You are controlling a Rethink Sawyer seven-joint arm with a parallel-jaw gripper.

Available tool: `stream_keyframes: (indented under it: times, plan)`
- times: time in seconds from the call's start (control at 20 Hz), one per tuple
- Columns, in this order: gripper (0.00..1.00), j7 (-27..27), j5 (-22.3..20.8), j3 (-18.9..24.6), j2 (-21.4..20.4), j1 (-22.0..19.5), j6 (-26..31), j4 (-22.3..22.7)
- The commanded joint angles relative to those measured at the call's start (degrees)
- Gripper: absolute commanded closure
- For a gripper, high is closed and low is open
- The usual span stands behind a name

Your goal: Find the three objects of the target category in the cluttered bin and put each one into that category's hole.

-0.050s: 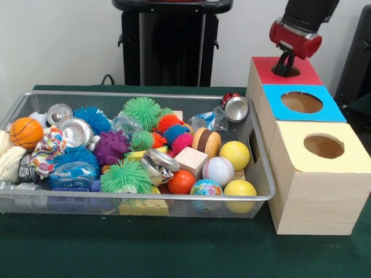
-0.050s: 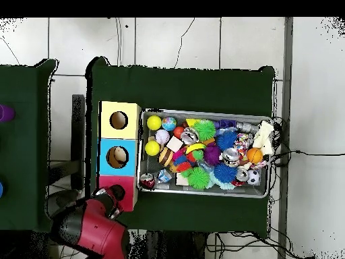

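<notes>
My gripper (image 1: 285,69) reaches down into the round hole of the red-topped box (image 1: 307,72) at the far right; its tip is hidden in the hole. From overhead the gripper (image 2: 116,196) sits over the red box (image 2: 130,191). The wire mesh bin (image 1: 145,96) holds a jumble: crushed cans (image 1: 235,108), spiky rubber balls (image 1: 142,112), smooth balls such as a yellow one (image 1: 235,154) and a baseball (image 1: 218,171), and a wooden block (image 1: 191,160). Whether the gripper holds anything cannot be seen.
A blue-topped box (image 1: 333,113) and a yellow-topped box (image 1: 290,139), each with a round hole, stand in a row beside the bin's right side. A basketball (image 1: 25,132) and cloth pieces lie at the bin's left end. Green cloth (image 1: 174,249) covers the table.
</notes>
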Motion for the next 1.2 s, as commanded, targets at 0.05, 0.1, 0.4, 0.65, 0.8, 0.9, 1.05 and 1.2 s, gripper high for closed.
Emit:
stream_keyframes:
  times: [0.05,0.1,0.4,0.65,0.8,0.9,1.05,1.2]
  plan:
    - [1.0,17.34,-2.53,-4.17,-2.32,0.38,15.79,-7.29]
    - [1.0,17.45,-3.05,-5.14,-2.55,0.42,17.92,-8.33]
    - [1.0,16.94,-3.11,-6.22,-3.52,-0.34,21.61,-9.74]
    - [1.0,15.4,-2.7,-5.79,-4.06,-1.7,21.97,-9.61]
    - [1.0,13.17,-2.46,-4.79,-4.3,-3.99,20.75,-9.16]
    - [1.0,11.45,-2.06,-3.61,-4.0,-6.11,18.84,-8.86]
    - [1.0,8.32,-1.21,-0.65,-3.65,-10.04,15.35,-8.32]
    - [1.0,5.67,-2.56,0.45,-2.75,-13.14,13.03,-9.71]
